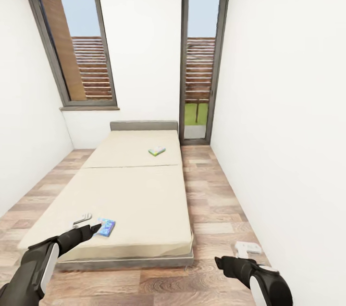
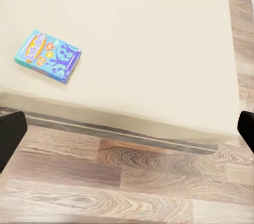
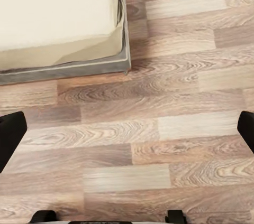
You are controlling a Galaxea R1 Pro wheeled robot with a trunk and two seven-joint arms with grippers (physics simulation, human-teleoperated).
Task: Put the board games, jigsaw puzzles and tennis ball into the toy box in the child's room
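The blue board game [image 2: 48,56] bears lettering — 'Balderdash'; nothing else.

Narrow room, plain white walls [image 1: 283,104]. Wood-plank floor [image 1: 211,210], light brown, mixed pale and darker boards. Low wide bed [image 1: 134,185] at centre, beige mattress cover with seam across middle, grey frame, low grey headboard [image 1: 143,125] against far wall. Two grey-framed windows on far wall: wide one [image 1: 72,41] at left with sill, tall narrow one [image 1: 201,56] at right reaching floor. Outside: slatted wooden fence, blue sky, strip of grass. Even daylight
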